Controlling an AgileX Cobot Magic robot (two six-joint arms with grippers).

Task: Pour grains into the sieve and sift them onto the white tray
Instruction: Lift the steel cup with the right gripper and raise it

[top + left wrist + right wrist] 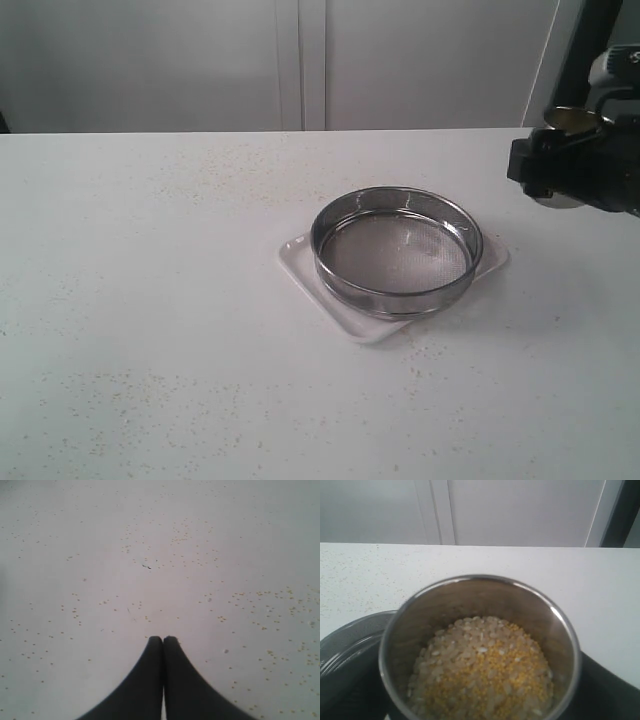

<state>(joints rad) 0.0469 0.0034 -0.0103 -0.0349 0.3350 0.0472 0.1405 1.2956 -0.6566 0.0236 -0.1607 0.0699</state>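
The left end effector (163,640) is clenched, its two dark fingers (145,680) pressed together with nothing between them, and it hangs over a bare stretch of the worktop (150,300) dotted with stray yellow specks (260,594). Near the centre of the worktop lies the white tray (300,262), set at an angle so that its rounded corners project past the item it carries. The sieve (396,250) stands flat on this tray, steel rim wall upright and wire-mesh bottom exposed. To the right of the sieve and apart from it, the right end effector (560,165) is raised above the worktop and grasps a steel cup (572,122) by its sides, opening upward. The grains (482,670) are in this cup, whitish and golden-yellow mixed in a loose heap.
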